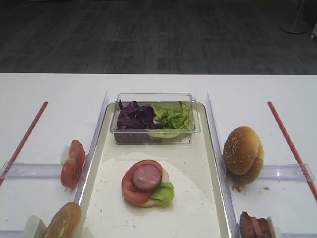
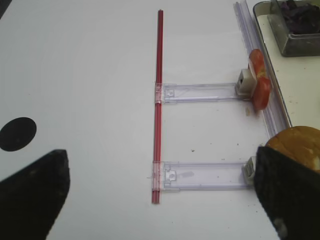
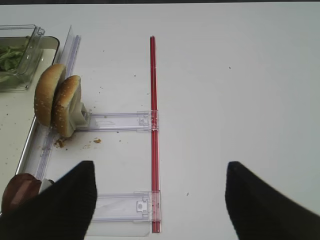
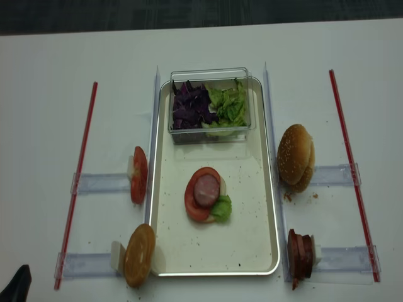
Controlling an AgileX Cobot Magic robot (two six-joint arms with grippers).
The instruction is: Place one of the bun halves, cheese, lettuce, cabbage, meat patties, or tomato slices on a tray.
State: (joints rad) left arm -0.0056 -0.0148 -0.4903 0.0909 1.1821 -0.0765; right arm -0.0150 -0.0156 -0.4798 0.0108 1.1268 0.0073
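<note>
The cream tray holds a stack of tomato slice, meat patty and lettuce. Purple cabbage and more lettuce fill a clear box. Sesame bun halves stand on edge to the right of the tray, with meat patties nearer me. To the left of the tray are tomato slices and a plain bun half. Cheese is out of view. My left gripper and right gripper both hover open over bare table, holding nothing.
The clear box sits at the tray's far end. Red rods lie along each side, joined to clear plastic holders that prop up the food. Crumbs lie near the sesame buns. A black dot marks the table.
</note>
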